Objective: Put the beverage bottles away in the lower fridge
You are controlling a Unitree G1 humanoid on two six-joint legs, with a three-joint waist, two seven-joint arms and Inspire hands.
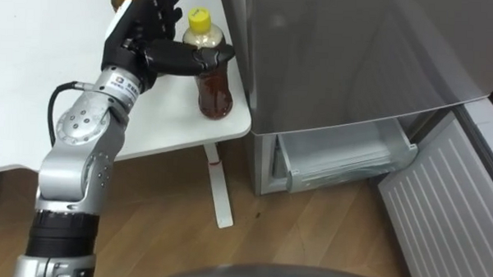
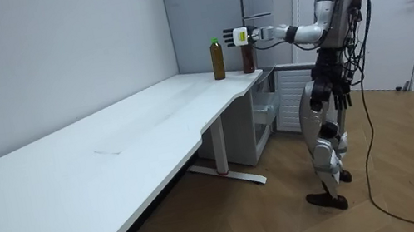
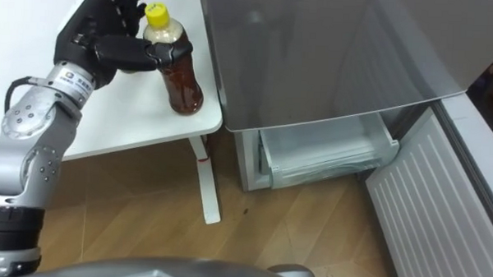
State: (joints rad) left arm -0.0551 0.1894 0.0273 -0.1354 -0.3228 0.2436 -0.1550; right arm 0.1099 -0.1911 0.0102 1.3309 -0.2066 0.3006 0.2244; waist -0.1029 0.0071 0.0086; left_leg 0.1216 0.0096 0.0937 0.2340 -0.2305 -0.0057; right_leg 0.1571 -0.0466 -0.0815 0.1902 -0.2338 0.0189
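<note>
A brown drink bottle with a yellow cap point(image 1: 214, 91) stands upright near the right front corner of the white table point(image 1: 34, 90), close to the fridge. My left hand point(image 1: 139, 38) is at its left side at neck height. The fingers point forward, level, straight and spread, and the thumb lies across the front of the bottle's shoulder. A second bottle point(image 2: 217, 58), with a green cap, stands just behind the hand, mostly hidden by it in the eye views. In the room view I stand at the table's end with my left arm stretched out to the bottles.
The grey fridge point(image 1: 356, 60) stands right of the table. Its lower drawer point(image 1: 344, 162) is pulled open, and the white ribbed lower door point(image 1: 450, 203) swings out at the right. Wooden floor lies between the table leg point(image 1: 216, 187) and the fridge.
</note>
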